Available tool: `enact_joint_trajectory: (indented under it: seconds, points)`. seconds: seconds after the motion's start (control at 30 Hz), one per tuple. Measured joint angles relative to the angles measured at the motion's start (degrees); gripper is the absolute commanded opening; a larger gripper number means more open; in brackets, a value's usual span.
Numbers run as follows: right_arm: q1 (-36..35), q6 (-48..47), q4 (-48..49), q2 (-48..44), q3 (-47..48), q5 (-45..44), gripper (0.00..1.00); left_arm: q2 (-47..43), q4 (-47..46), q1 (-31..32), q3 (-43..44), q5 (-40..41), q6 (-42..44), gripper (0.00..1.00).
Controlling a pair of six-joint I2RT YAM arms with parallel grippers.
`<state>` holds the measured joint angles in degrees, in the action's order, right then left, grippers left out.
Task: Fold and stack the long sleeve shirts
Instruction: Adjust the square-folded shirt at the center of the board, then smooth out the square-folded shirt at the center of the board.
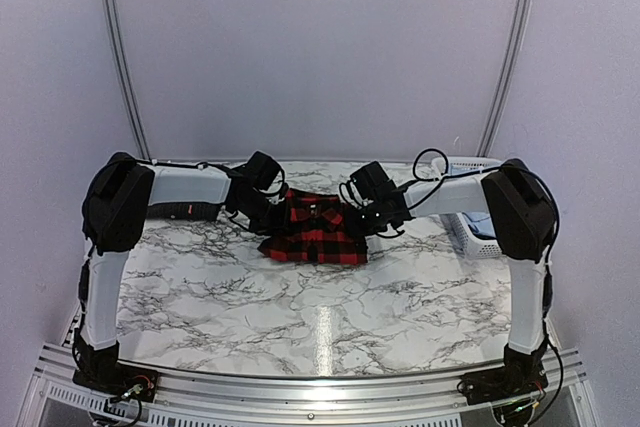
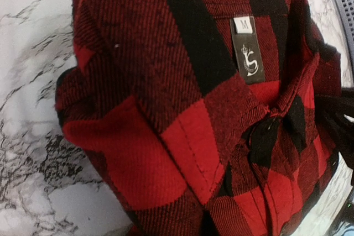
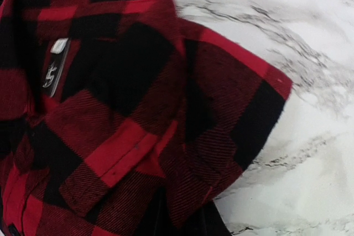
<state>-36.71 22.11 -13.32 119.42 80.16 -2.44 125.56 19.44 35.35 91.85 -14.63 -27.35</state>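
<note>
The red-and-black plaid shirt (image 1: pixel 315 234) lies folded small at the back middle of the marble table. Its collar and black neck label show in the left wrist view (image 2: pixel 247 53) and in the right wrist view (image 3: pixel 55 70). My left gripper (image 1: pixel 270 213) is at the shirt's far left shoulder and my right gripper (image 1: pixel 368 215) is at its far right shoulder. In both wrist views the plaid cloth rises up close and hides the fingers, so each seems shut on a fold of it. I cannot pick out the dark charcoal shirt for sure.
The white slotted basket (image 1: pixel 468 232) stands at the back right, behind my right arm; its corner shows in the left wrist view (image 2: pixel 345 4). A dark strip (image 1: pixel 185 211) lies under my left forearm. Marble tabletop (image 1: pixel 320 317) stretches toward the near edge.
</note>
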Motion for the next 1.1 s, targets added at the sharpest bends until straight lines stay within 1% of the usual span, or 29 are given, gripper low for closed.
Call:
enact_joint_trajectory:
  seconds: [0.03,0.1,0.2,0.23,0.33,0.4,0.43,0.47,0.5,0.53,0.6,0.67,0.7,0.73,0.8,0.87,0.9,0.97,1.1]
  points:
    - [-0.5,-0.3,-1.0,0.0,1.0,-0.2,0.00,-0.5,0.1,0.2,-0.2,0.7,0.1,0.00]
    - [-1.4,-0.9,-2.6,0.0,2.9,-0.3,0.00,-2.6,0.3,0.5,-1.4,2.0,0.1,0.00]
    - [-3.0,-1.4,-4.5,-1.1,4.5,-0.3,0.00,-8.8,1.1,1.2,-4.6,4.4,0.2,0.00]
    - [-3.3,-1.6,-5.0,-1.7,4.5,-0.2,0.00,-10.8,1.7,1.5,-5.1,4.9,0.2,0.03]
    - [-4.0,-2.4,-7.3,-5.1,4.5,0.4,0.00,-17.5,2.4,3.1,-6.7,6.2,-0.1,0.23]
    - [-3.9,-2.9,-8.4,-7.3,4.3,0.5,0.00,-20.8,2.7,4.0,-7.6,7.2,-0.7,0.45]
    - [-3.7,-3.1,-8.3,-8.6,3.5,0.7,0.00,-21.8,2.6,4.5,-8.0,7.8,-0.9,0.54]
    - [-3.3,-3.3,-8.2,-10.0,2.2,0.9,0.03,-22.4,2.6,4.9,-8.5,8.2,-1.1,0.62]
    - [-2.7,-3.5,-8.2,-11.2,0.6,1.4,0.10,-22.6,2.7,5.1,-9.0,8.6,-1.3,0.68]
    - [-1.9,-3.7,-8.2,-12.2,-1.0,2.0,0.17,-22.5,2.7,5.2,-9.7,9.3,-1.8,0.72]
    - [0.1,-3.7,-7.6,-13.0,-4.5,2.5,0.30,-21.9,3.0,5.0,-11.1,10.2,-2.3,0.75]
    - [2.6,-3.7,-6.8,-13.2,-9.0,3.0,0.39,-21.3,3.5,4.7,-11.7,10.9,-2.4,0.75]
    - [3.6,-3.6,-6.9,-13.1,-11.1,3.0,0.46,-20.9,3.7,4.4,-11.7,11.1,-2.4,0.74]
    - [4.5,-3.5,-7.1,-13.0,-13.2,2.8,0.50,-20.5,3.7,4.1,-11.7,11.2,-2.4,0.71]
    - [6.0,-3.3,-7.4,-13.0,-16.3,2.5,0.52,-20.0,3.7,3.5,-11.7,11.3,-2.4,0.65]
    - [6.0,-3.0,-6.9,-13.9,-16.8,1.9,0.52,-19.6,3.6,3.1,-11.7,11.0,-2.3,0.55]
    - [5.8,-2.9,-6.8,-14.4,-16.8,1.7,0.52,-19.4,3.6,3.0,-11.7,10.8,-2.5,0.53]
    - [5.5,-2.6,-6.8,-15.6,-16.8,1.2,0.52,-18.8,3.4,2.7,-11.7,10.2,-1.9,0.52]
    - [4.9,-2.2,-5.7,-18.4,-16.7,0.2,0.51,-17.1,3.1,2.4,-11.7,10.2,-2.1,0.56]
